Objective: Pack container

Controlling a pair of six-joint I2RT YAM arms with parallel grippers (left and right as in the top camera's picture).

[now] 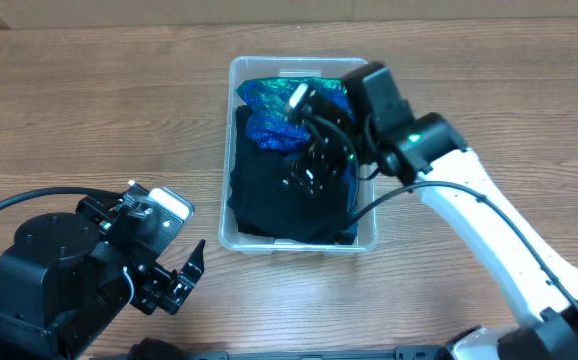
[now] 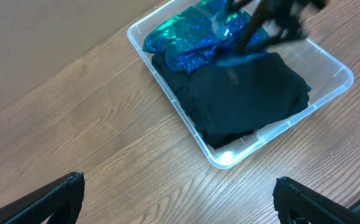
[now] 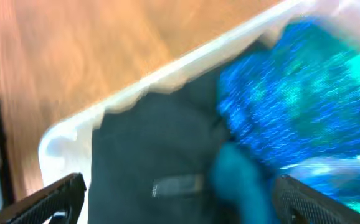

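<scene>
The overhead camera looks straight down on the wooden table (image 1: pixel 89 110) from high up, with the container (image 1: pixel 233 150) near mid-frame. The left wrist camera looks slantwise across the table from well apart, its own fingertips (image 2: pixel 58 198) in the bottom corners, and shares most of the container with the overhead view. The right wrist camera hangs very near, blurred, over the container, showing part of the table, one rim corner, a black garment (image 3: pixel 149 155) and blue sequined fabric (image 3: pixel 279 106).

The container (image 1: pixel 289 246) is a clear plastic bin with rounded corners, standing upright on the wooden table (image 1: pixel 89 120). A black garment (image 1: pixel 279 200) fills most of it. Shiny blue fabric (image 1: pixel 269 110) is bunched at its far end.
</scene>
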